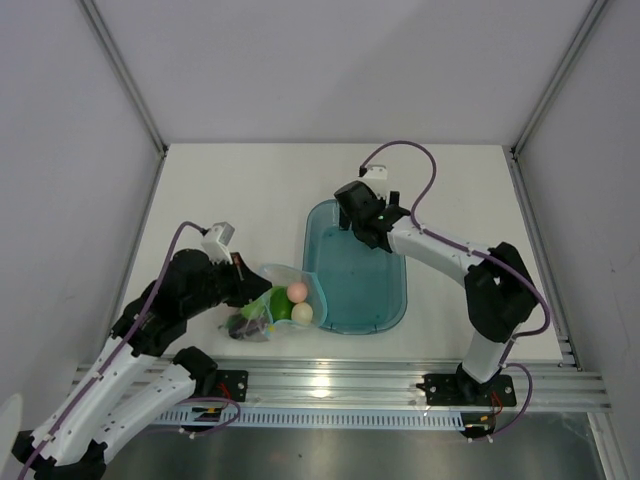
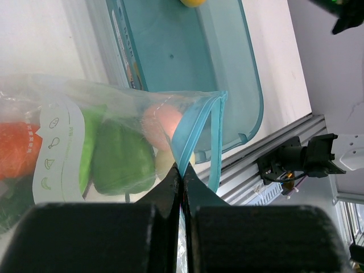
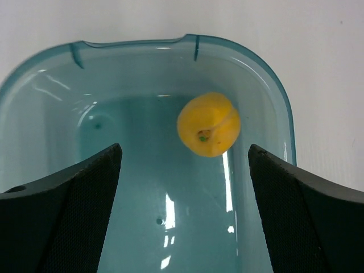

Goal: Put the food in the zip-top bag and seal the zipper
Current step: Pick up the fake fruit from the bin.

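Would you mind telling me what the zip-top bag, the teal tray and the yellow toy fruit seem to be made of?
Zip-top bag: thin clear plastic film, creased, green pepper showing through.
Teal tray: rigid translucent plastic, glossy with sharp highlights.
Yellow toy fruit: probably moulded plastic, matte, with a seam line.

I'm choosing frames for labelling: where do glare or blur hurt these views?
Left wrist: the left hand is a blurred black mass, and the clear crinkly plastic bag hazes the toys inside. Right wrist: white glare streaks the teal translucent tray; the yellow round toy fruit is slightly blurred.
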You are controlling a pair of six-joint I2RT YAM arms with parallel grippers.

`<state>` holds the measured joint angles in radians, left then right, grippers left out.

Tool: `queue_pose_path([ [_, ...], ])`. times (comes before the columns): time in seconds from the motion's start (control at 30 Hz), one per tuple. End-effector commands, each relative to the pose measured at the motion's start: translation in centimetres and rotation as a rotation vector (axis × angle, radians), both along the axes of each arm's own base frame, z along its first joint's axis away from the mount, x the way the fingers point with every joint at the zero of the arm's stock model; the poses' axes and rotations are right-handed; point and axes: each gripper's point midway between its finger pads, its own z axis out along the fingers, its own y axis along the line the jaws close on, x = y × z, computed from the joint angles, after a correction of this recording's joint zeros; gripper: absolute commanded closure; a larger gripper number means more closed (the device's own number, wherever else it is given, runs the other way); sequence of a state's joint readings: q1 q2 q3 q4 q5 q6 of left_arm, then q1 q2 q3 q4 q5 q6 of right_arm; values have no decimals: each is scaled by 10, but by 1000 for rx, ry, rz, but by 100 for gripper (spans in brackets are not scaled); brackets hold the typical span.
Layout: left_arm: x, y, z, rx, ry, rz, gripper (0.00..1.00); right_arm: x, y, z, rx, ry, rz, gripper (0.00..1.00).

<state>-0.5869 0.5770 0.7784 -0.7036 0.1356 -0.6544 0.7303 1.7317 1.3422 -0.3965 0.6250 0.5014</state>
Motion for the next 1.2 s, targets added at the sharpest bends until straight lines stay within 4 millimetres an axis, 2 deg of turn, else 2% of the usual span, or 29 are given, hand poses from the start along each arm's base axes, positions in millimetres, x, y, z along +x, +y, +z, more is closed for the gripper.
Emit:
queue_pose_path([
  [0.0, 8, -6, 8, -25, -30, -5, 100, 12, -16, -3, -91, -26, -83, 7],
  [0.17, 10, -9, 10, -34, -31, -10, 99, 20, -17, -35, -156, 11, -90, 7],
  [0.27, 10, -9, 7, -30, -22, -9, 99, 23, -17, -47, -181, 16, -98, 7],
  [0.7, 12, -10, 5, -31, -11, -4, 100, 33, -18, -75, -208, 43, -99, 11],
  [1.03, 11, -10, 4, -35, -11, -3, 99, 38, -21, -97, -214, 64, -108, 21],
  [1.13, 11, -11, 3, -36, -9, -5, 99, 40, -20, -97, -210, 59, -107, 28],
  [1.17, 11, -10, 2, -34, -7, -2, 99, 40, -21, -97, -210, 56, -110, 33],
])
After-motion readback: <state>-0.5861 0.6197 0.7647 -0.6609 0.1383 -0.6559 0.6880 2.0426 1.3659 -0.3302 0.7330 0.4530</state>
